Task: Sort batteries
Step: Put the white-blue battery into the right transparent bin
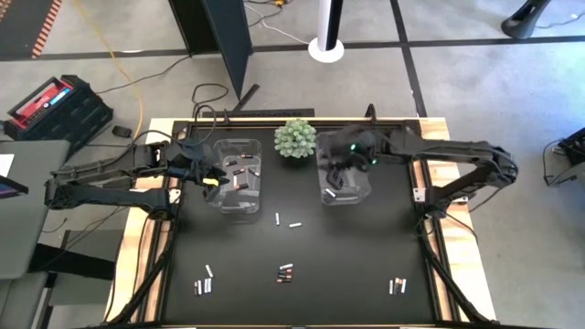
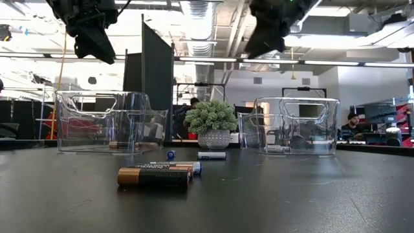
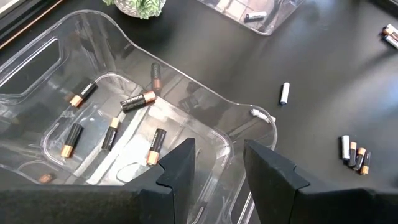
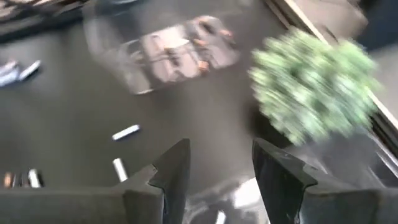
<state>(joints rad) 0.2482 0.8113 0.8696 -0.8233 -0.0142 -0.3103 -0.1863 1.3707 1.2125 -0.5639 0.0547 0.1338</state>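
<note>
Nearest the front edge, low in the high view, small clusters of tiny cylindrical batteries lie on the black table (image 1: 366, 274): one group at lower left (image 1: 204, 285), a dark copper-ended group at lower centre (image 1: 285, 272) and another at lower right (image 1: 397, 286). In the low view the centre group shows as dark cells with copper ends (image 2: 155, 176) lying on their sides in the foreground.

Farther up, near the middle of the high view, two pale silver-white cells (image 1: 288, 221) lie loose on the table between the bins.

Beyond them stand two clear plastic bins. The left clear bin (image 1: 236, 175) holds several dark copper-ended batteries (image 3: 138, 101); the left gripper (image 1: 208, 175) hangs above its left rim with its fingers (image 3: 177, 171) parted and nothing between them. The right clear bin (image 1: 345, 175) holds a few pale cells (image 1: 331, 193); the right gripper (image 1: 340, 169) hovers over it, fingers (image 4: 171, 168) spread apart and empty.

At the top centre, between the bins and just behind them, sits a green spiky ball plant in a small pot (image 1: 295, 138).
</note>
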